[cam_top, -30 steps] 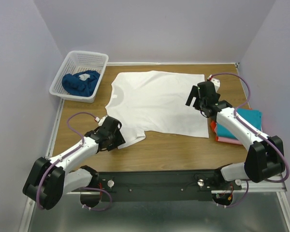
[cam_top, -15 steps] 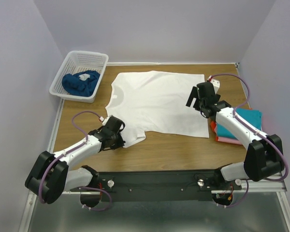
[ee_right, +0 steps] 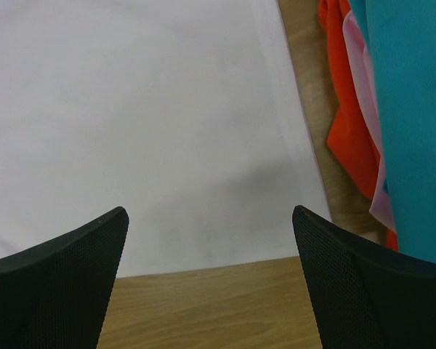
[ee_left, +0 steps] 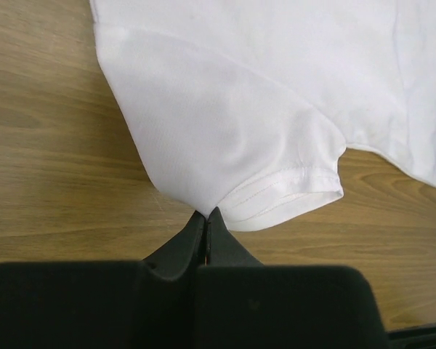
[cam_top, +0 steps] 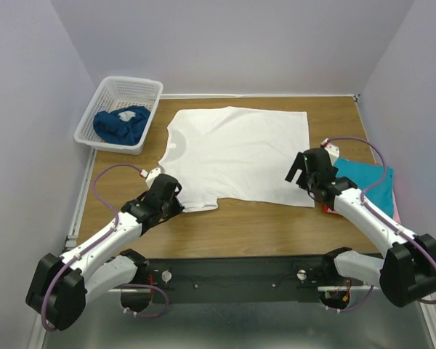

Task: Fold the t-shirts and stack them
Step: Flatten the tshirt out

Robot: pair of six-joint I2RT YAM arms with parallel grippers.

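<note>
A white t-shirt (cam_top: 236,153) lies spread flat in the middle of the wooden table (cam_top: 261,225). My left gripper (cam_top: 176,199) is shut on the edge of its near left sleeve (ee_left: 225,138), the black tips (ee_left: 207,215) pinching the cloth. At the shirt's near right corner (ee_right: 145,109) my right gripper (cam_top: 299,169) hovers open, with nothing between its fingers (ee_right: 208,211). To the right lies a pile with a teal t-shirt (cam_top: 367,182) on top, and pink (ee_right: 363,73) and red-orange (ee_right: 345,123) edges showing beneath the teal cloth (ee_right: 414,109). A dark blue t-shirt (cam_top: 122,123) is bundled in the basket.
A white lattice basket (cam_top: 142,89) stands at the far left corner, hanging partly past the table's edge. Purple walls close in the left, far and right sides. Bare wood runs along the near edge, just beyond the black rail holding the arm bases.
My left gripper has closed on the sleeve's edge. The right gripper has moved nearer, from the shirt's right edge to its near right corner, still open.
</note>
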